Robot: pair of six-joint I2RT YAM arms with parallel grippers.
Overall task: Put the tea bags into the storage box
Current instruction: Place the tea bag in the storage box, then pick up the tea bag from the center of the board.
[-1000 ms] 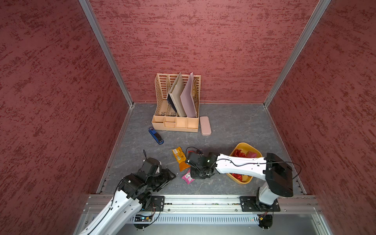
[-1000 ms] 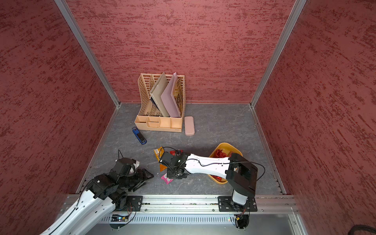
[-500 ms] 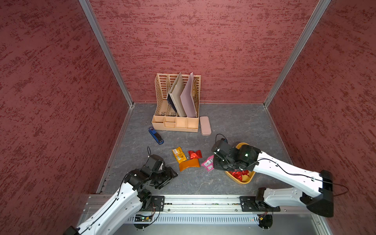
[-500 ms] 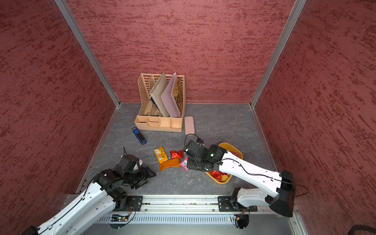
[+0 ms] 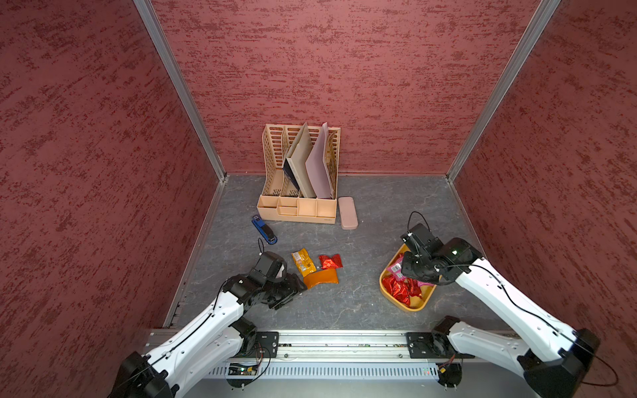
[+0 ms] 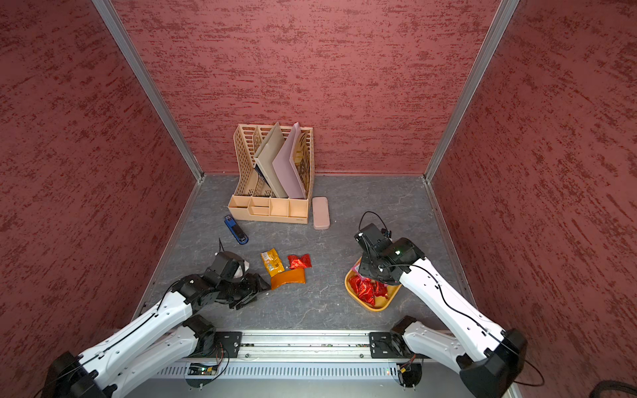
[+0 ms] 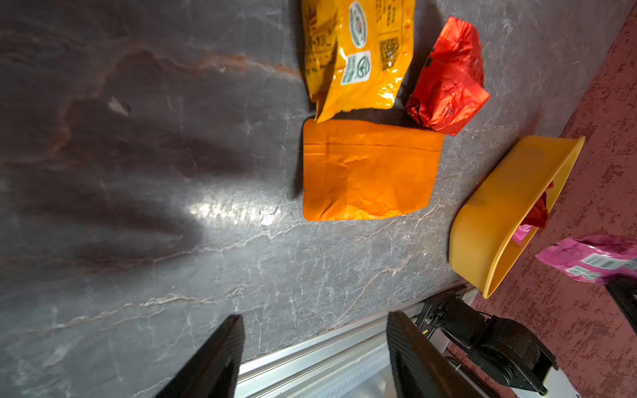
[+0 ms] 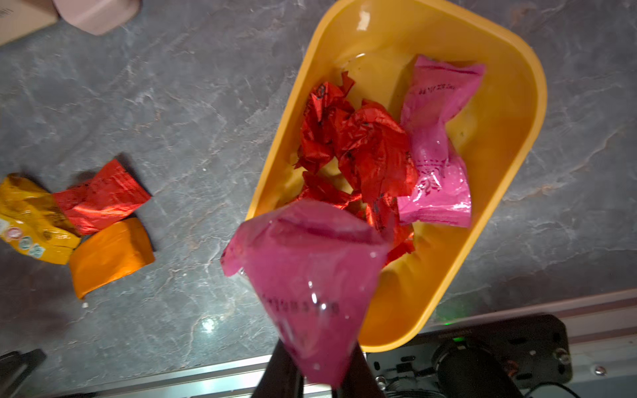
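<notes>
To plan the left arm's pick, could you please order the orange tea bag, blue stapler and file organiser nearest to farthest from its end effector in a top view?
1. Orange tea bag, just beside the left end effector.
2. Blue stapler, farther back.
3. File organiser, at the very back.

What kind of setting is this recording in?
Likely a staged office-desk scene inside a robot test cell: textured red wall panels in aluminium framing enclose a grey stone-look tabletop, with a beige file organiser and blue stapler on it.
</notes>
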